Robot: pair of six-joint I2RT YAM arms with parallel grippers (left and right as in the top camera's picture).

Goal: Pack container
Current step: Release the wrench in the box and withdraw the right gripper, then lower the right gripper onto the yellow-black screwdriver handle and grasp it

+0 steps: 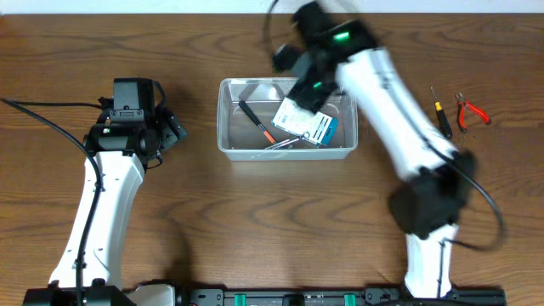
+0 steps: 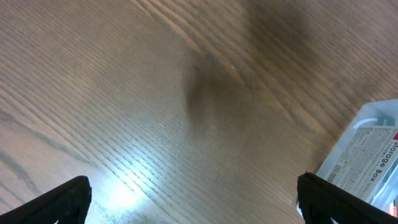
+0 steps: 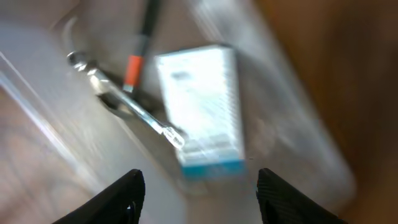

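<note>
The clear container [image 1: 225,127] stands mid-table. Inside it lie a blue-and-white box [image 1: 310,126], a black-and-orange screwdriver [image 1: 255,119] and a silver wrench [image 1: 285,143]. My right gripper [image 1: 308,100] hovers over the container's right half, blurred. In the right wrist view its jaws [image 3: 199,196] stand open with nothing between them, above the box [image 3: 199,106], the wrench [image 3: 124,102] and the screwdriver [image 3: 140,50]. My left gripper [image 1: 174,132] stays left of the container, open over bare wood [image 2: 194,202]. A labelled corner of the container [image 2: 367,155] shows beside its right finger.
Red-handled pliers [image 1: 472,110] and a black-and-yellow screwdriver [image 1: 440,117] lie on the table to the right of the container. A black cable runs along the left arm's side.
</note>
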